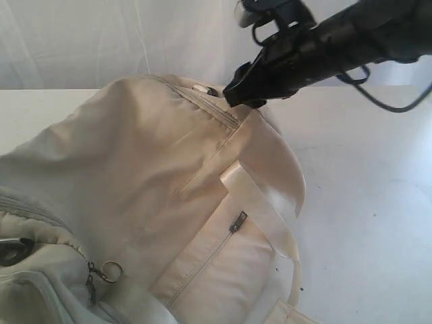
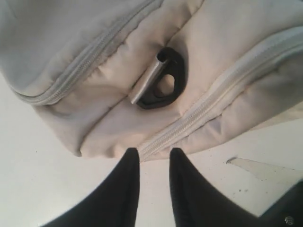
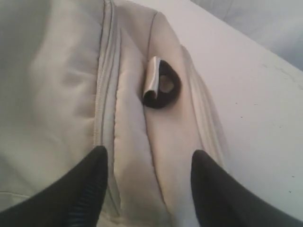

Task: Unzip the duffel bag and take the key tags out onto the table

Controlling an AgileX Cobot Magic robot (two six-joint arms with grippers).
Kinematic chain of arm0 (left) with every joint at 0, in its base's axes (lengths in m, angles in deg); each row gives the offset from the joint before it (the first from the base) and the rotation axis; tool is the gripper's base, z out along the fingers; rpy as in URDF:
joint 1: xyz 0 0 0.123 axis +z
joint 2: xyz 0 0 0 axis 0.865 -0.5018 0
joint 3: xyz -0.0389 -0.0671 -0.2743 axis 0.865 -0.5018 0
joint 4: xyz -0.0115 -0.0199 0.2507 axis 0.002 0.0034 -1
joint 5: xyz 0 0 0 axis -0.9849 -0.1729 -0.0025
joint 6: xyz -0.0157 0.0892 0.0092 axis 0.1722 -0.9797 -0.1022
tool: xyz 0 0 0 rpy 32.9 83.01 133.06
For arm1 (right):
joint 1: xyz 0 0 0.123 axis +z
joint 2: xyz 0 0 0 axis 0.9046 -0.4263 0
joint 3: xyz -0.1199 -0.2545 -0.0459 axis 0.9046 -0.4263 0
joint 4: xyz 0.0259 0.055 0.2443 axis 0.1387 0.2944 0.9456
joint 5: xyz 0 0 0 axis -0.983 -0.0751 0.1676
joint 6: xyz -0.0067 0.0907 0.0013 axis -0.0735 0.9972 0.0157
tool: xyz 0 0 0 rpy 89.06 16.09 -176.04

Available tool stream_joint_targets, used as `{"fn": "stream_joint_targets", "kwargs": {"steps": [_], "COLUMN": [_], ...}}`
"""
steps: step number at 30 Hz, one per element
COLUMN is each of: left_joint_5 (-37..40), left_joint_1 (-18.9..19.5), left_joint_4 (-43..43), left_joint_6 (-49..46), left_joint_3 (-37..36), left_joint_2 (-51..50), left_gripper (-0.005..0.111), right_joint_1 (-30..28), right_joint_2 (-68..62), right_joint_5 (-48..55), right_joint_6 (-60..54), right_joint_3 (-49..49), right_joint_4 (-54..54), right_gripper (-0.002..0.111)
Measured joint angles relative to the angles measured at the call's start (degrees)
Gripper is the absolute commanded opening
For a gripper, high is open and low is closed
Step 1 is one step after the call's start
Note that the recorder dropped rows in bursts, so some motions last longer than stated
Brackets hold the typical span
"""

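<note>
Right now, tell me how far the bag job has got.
Done: nothing visible; the zippers on the bag look shut and no key tags show on the table. In hand: the right gripper hangs open over the bag's end, the left gripper sits part shut at its edge, both empty. Left: unzip, pull the tags out.

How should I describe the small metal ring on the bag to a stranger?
Start from the big cream duffel bag on the white table. Near the bottom left of the exterior view, the metal ring sits beside a dark zipper pull. It is the only thin, round, silvery hoop; the side pocket pull is flat and dark.
</note>
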Motion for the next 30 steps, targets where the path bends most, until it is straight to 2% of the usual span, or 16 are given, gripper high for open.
{"fn": "stream_joint_targets", "kwargs": {"steps": [2,3,4,5,7,8,10,13,15,18,24,30], "left_joint_5": [-0.81,-1.23,-1.64,-1.92,-2.31,-3.02,-3.24,-4.25,-6.63,-10.87,-20.71,-27.64], "left_joint_1": [0.00,0.00,0.00,0.00,0.00,0.00,0.00,0.00,0.00,0.00,0.00,0.00], "left_joint_4": [0.12,0.25,0.37,0.37,0.37,0.61,2.38,11.48,19.38,24.32,22.23,8.62], "left_joint_6": [0.28,0.28,0.39,0.39,0.39,0.39,0.39,0.51,0.51,0.62,4.30,17.15], "left_joint_3": [-0.13,-0.23,-0.23,-0.23,-0.23,-0.23,-0.23,-0.23,-0.23,-0.23,-3.88,-9.33], "left_joint_2": [1.46,2.10,2.91,3.21,3.45,3.45,3.45,3.45,3.45,3.45,3.45,0.78], "left_gripper": [0.028,0.028,0.028,0.028,0.028,0.028,0.028,0.028,0.038,0.064,0.066,0.066], "right_joint_1": [0.99,1.30,1.59,1.68,1.81,1.94,2.38,2.05,0.18,-2.31,-3.04,-3.17], "right_joint_2": [-3.73,-4.94,-7.05,-7.44,-7.64,-6.64,-4.14,0.25,2.34,5.84,11.84,14.10], "right_joint_5": [-0.09,-0.22,-0.51,-0.63,-0.26,1.44,6.33,17.80,25.84,34.65,36.71,35.28], "right_joint_6": [-0.24,-0.24,2.08,4.26,16.91,25.51,35.44,44.91,46.62,47.21,46.64,46.13], "right_joint_3": [1.87,2.33,2.97,3.11,3.17,3.22,3.22,3.22,3.22,1.56,-5.95,-11.20], "right_joint_4": [-1.15,-2.18,-5.05,-6.86,-16.36,-24.65,-36.62,-48.70,-50.67,-51.18,-48.74,-47.82], "right_gripper": [0.046,0.033,0.025,0.002,0.000,0.000,0.000,0.000,0.000,0.000,0.000,0.000]}}
